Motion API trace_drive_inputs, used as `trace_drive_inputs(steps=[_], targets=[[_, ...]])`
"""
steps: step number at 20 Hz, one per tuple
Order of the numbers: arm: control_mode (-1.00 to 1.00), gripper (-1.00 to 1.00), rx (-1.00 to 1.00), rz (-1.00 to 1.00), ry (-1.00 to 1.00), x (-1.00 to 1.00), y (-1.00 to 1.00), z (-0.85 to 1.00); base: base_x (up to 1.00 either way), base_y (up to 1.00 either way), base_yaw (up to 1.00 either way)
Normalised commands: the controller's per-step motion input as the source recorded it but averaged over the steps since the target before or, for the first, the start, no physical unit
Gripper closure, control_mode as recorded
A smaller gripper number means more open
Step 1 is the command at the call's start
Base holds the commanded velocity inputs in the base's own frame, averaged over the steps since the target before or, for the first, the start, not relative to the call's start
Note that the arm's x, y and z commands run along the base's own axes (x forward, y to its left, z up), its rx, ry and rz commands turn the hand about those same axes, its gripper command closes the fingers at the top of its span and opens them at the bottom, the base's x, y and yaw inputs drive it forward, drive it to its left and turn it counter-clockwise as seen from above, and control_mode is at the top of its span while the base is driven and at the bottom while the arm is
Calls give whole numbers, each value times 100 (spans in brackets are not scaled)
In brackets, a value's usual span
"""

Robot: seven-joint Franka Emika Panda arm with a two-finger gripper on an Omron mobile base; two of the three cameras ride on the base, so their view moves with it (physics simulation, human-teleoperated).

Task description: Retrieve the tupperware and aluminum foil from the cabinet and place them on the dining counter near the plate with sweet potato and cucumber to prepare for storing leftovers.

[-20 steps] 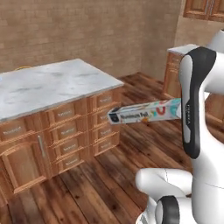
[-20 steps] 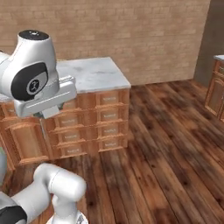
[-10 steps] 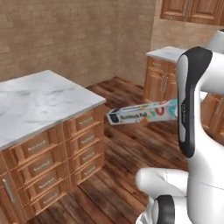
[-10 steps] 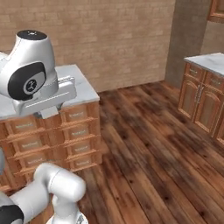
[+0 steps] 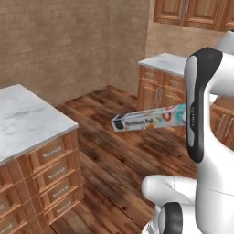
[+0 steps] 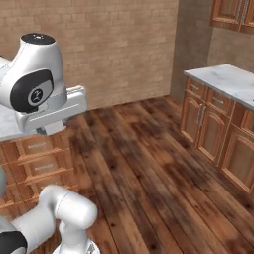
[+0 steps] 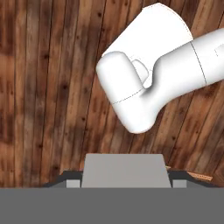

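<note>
Left base view shows the aluminum foil (image 5: 151,119) carton held level in mid-air above the plank floor (image 5: 119,160), its dark end pointing left and its far end running behind the arm's dark-striped forearm (image 5: 199,109), where the claw must be; the claw is hidden there, so I judge rather than see that its jaws are clamped across the carton, since nothing else holds it up. At lower left stands a marble tabletop (image 5: 25,121) on a brown base of drawers (image 5: 50,178), which may be the dining counter, though no plate or stools are visible to confirm it. A second marble worktop (image 6: 228,82) on panelled cabinets runs along the right wall, with wall cabinets (image 5: 192,13) above. The tupperware cannot be placed from these pictures. Hand view looks down over the wooden floor, with a grey edge at the bottom that is probably the claw's own body. The risk from here lies in the long carton sticking well out from the grip: a turn of the base near the island corner could knock its free end against the drawers and twist it in the jaws. Gripped near one end, it may also droop or slide loose.
</note>
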Motion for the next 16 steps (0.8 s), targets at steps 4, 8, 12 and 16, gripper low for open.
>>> trace_drive_inputs(steps=[4,8,12,16], targets=[[100,100,0,0,0,0,0,0,100,-83,1],[100,100,0,0,0,0,0,0,100,-68,18],[100,100,0,0,0,0,0,0,100,-56,40],[100,100,0,0,0,0,0,0,100,-34,53]])
